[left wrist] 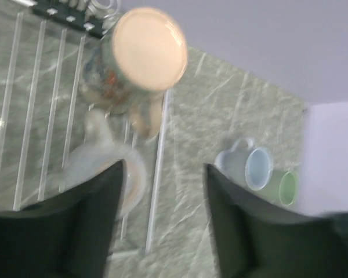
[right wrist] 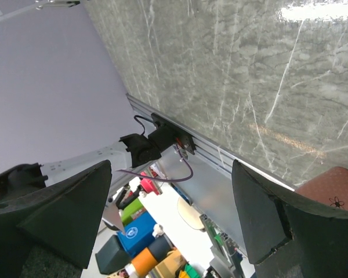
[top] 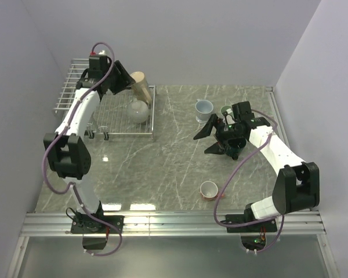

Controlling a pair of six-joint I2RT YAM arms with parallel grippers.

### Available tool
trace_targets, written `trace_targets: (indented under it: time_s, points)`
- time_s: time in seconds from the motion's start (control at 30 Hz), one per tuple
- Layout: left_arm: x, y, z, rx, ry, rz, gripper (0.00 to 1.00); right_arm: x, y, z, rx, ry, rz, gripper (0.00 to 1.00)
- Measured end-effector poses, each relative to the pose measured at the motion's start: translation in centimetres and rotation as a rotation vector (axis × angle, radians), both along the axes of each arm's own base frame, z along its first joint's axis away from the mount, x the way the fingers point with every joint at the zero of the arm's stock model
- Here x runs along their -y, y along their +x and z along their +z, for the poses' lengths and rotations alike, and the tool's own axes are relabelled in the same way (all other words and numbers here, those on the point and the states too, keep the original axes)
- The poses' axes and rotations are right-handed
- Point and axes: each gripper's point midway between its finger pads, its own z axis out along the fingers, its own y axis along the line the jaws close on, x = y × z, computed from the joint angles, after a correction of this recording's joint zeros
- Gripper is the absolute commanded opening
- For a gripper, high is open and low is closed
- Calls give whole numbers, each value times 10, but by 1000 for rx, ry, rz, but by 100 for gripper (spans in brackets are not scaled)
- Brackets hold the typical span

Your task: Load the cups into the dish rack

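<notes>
- Dish rack (top: 75, 95) sits at approx 10 o'clock on the table (top: 162, 168), barred end toward the far-left corner.
- Two cups are in the rack, both at its right side.
- Beige cup (top: 141, 86) is at the rack's far-right corner, tilted. In the left wrist view its flat base (left wrist: 149, 49) faces the cam.
- Cream-white cup (top: 138, 110) is at 6 o'clock from the beige one, just beside it, on the grid. It's blurred in the left wrist view (left wrist: 101, 168).
- Left gripper (top: 127, 84) hangs over the rack, at 9 o'clock from the beige cup. Jaws are spread and grasp nothing; fingers (left wrist: 98, 220) frame the rack rim w/ no cup between them.
- Pale blue cup (top: 204, 108) stands on the table at approx 1 o'clock, mouth up, outside the rack.
- Pale green cup (top: 225, 109) is at 3 o'clock from the blue one, just beside it and partly hidden by the right arm.
- Right gripper (top: 209, 139) is at approx 3 o'clock over the table. Jaws are spread wide, w/ nothing held; bare table shows between the fingers (right wrist: 64, 214).
- Orange-red cup (top: 209, 189) stands mouth up at approx 5 o'clock, well apart from the rack.
</notes>
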Motion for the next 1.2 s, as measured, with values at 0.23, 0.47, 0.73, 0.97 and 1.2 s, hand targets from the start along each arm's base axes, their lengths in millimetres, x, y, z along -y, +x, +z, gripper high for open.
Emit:
trace_targets:
  time_s: [0.23,0.47,0.73,0.97,1.2]
  points:
    - [-23,-68,-20,-80,112,25,37,3,-16,-3,7,0,-1,91]
    - [-22,-116,-93,-243,207,-2,37,5,-24,-9,-10,-1,1,91]
    - [-15,-111,-154,-361,282,-2,35,6,-27,-8,5,-3,7,91]
    - [-18,-93,-188,-426,335,22,35,7,-29,-10,10,-17,15,90]
    - [-15,-65,-176,-383,339,34,35,9,-30,-15,-5,-31,20,90]
